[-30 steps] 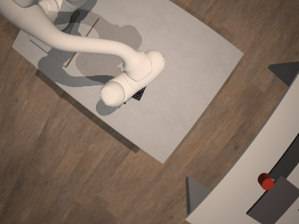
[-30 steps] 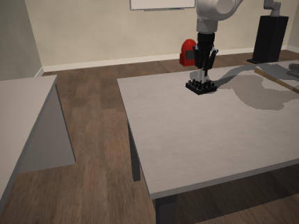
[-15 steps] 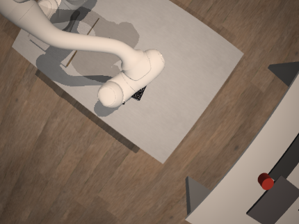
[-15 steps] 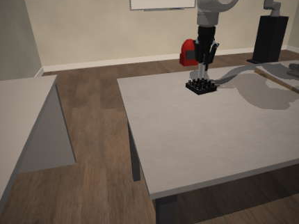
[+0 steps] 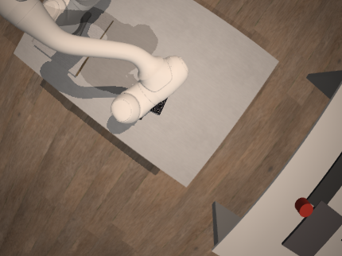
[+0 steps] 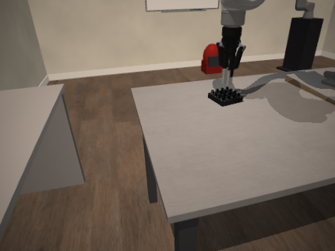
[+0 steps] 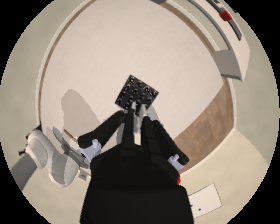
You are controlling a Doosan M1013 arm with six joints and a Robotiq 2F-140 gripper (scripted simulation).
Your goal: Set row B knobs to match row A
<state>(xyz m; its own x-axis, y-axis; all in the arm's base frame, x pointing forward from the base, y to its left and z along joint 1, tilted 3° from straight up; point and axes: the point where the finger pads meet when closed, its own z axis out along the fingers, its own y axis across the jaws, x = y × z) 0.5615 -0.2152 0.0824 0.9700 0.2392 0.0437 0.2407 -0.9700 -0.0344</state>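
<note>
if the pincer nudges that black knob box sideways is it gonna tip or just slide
Probably slide: the knob box looks low and wide, sitting flat on the table. It also looks small beside the pincer, so it is likely light and easily shifted. The short knobs seem unlikely to give much tipping leverage.
</note>
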